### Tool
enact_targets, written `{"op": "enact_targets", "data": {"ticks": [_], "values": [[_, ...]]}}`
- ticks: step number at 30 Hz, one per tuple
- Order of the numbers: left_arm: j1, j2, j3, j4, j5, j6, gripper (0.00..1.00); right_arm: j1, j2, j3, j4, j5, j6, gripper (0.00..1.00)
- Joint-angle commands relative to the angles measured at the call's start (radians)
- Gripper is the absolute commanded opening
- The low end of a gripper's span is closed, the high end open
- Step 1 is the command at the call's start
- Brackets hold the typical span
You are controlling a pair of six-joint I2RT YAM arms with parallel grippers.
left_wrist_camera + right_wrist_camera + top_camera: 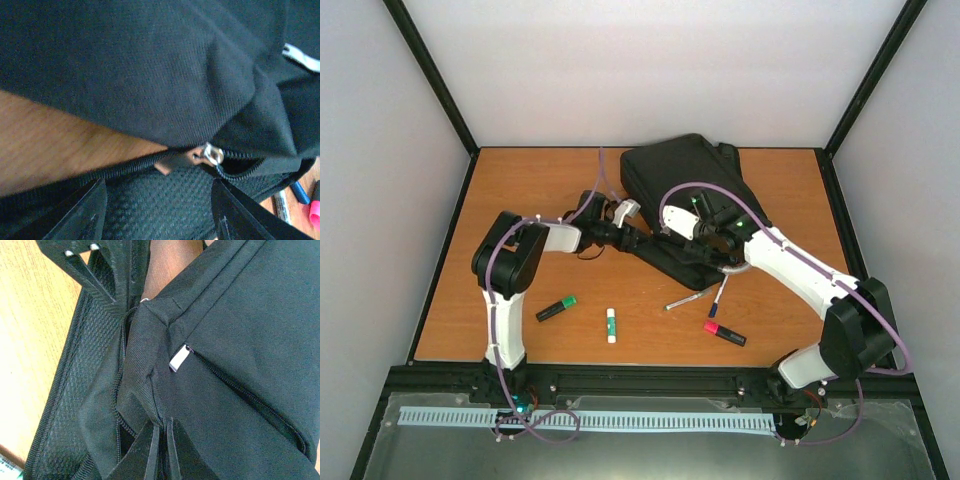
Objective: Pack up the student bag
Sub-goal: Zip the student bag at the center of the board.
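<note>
Lying flat, black student bag point(685, 175), part-unzipped.

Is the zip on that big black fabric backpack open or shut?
Partly open. On the black fabric backpack, zip teeth gape on one side of the silver metal slider, mesh on the other.

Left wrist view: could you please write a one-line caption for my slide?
Left gripper, jaws open, poised before the metal zip pull of the black student bag.
</note>
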Motion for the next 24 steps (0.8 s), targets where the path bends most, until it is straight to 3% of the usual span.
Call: {"op": "enact_targets", "data": {"ticks": [1,6,11,24], "values": [[0.002,0.048,0.074,0.052,0.052,0.038,0.58,-0.012,0.014,0.043,-0.018,0.021,0.026,0.03],[-0.003,0.080,0.106,0.074,0.080,0.020,0.48,-0.013,0.027,0.057,-0.029,0.009,0.036,0.03],[-0.006,0.045,0.060,0.112,0.070,0.017,0.25,-0.015,0.033,0.051,-0.021,0.009,0.042,0.03],[-0.021,-0.036,-0.027,0.149,0.040,-0.005,0.04,-0.031,0.070,0.059,-0.012,-0.008,0.063,0.03]]}}
